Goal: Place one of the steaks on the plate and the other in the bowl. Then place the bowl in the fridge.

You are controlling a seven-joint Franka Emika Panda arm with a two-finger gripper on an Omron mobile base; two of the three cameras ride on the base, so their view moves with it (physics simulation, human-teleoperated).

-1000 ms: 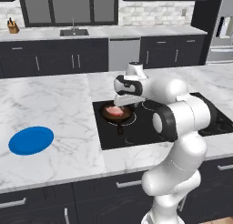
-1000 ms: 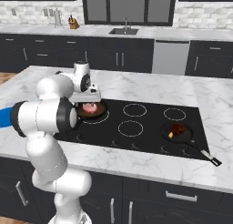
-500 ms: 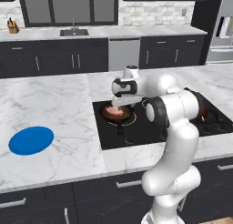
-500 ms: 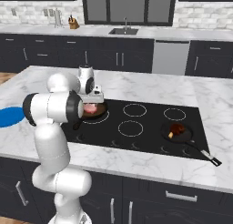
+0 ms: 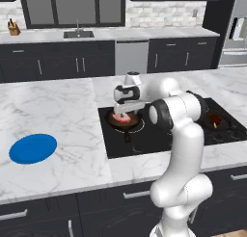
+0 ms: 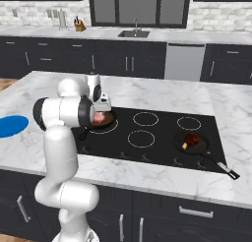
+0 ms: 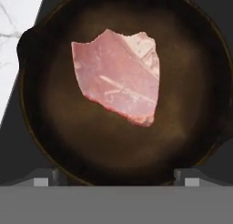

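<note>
A pink raw steak [image 7: 120, 75] lies in a black skillet [image 7: 54, 127] on the cooktop's left burner, also seen as steak [image 5: 121, 118] and steak [image 6: 99, 118]. My gripper [image 7: 116, 177] hangs just above it, open, its fingertips [image 7: 43, 177] wide apart with nothing between them; gripper [image 5: 126, 107], gripper [image 6: 102, 108]. A darker steak [image 6: 191, 138] sits in a second skillet [image 6: 202, 148] on the right side, steak [image 5: 214, 119]. The blue plate [image 5: 33, 148] lies on the marble counter far left, plate [image 6: 11, 126]. The grey fridge [image 5: 236, 31] stands at the back right. The bowl is out of view.
The black cooktop [image 6: 147, 137] is set into the marble island [image 5: 53, 111]. The second skillet's handle [image 6: 224, 167] points toward the front edge. A sink [image 6: 134, 33] and a dishwasher [image 5: 131, 57] line the back counter.
The hand has come down and slightly left over the skillet with the pink steak, and the elbow has swung upright. The jaws stayed open.
</note>
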